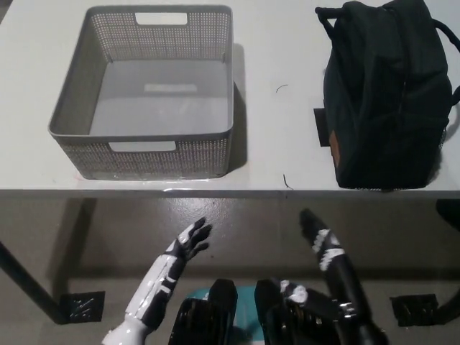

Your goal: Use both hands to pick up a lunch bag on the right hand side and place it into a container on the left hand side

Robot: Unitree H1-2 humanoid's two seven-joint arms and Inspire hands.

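Lunch bag (384, 97), dark and soft, standing on the counter (277, 144) at the far right, well beyond the fingers (309, 219) of the black right hand (323, 244) and a little to their right, with its carry handle at the top edge. Untouched so far, no hand on it. Grey perforated container (144, 93) placed at the left of the counter, open side up and holding nothing, well ahead of the fingers (198, 233) of the white left hand (185, 248), so ready to take the bag from above. Both hands held low in front of the counter edge, a little above its level, well apart from both things. Fingers of both hands released, stretched and slightly spread, grasping nothing, pointing forward toward the counter. Probably a starting posture, kept open so that both hands can later come to the two sides of the wide bag. Lifting not yet begun, and neither has the placing.
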